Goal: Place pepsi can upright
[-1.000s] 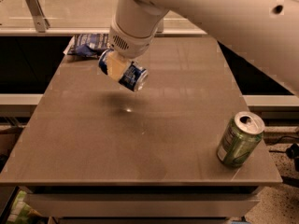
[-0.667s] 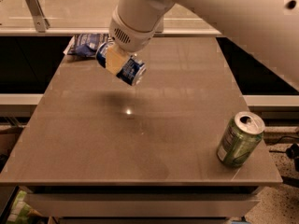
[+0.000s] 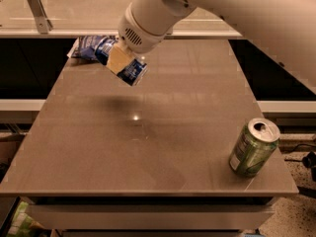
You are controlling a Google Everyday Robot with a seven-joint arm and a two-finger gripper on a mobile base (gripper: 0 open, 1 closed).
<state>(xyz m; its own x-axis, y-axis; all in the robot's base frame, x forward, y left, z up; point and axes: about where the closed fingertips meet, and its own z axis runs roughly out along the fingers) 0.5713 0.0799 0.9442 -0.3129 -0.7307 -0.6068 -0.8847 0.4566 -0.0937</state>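
Observation:
The pepsi can (image 3: 134, 71) is dark blue with white markings. It is held tilted in the air above the far left part of the table (image 3: 148, 147). My gripper (image 3: 121, 59) is shut on the pepsi can, a pale yellowish finger (image 3: 118, 57) pressed across its side. The can's upper end (image 3: 104, 48) sticks out to the left of the finger. The white arm reaches in from the top right.
A green can with a silver top (image 3: 254, 147) stands near the table's front right corner. A flat blue and white snack bag (image 3: 89, 47) lies at the far left edge, just behind the gripper. A pale shelf with a metal bracket (image 3: 38, 9) runs behind the table.
The gripper has lifted the pepsi can higher and carried it toward the far side of the table, closer to the snack bag. The green can has not moved.

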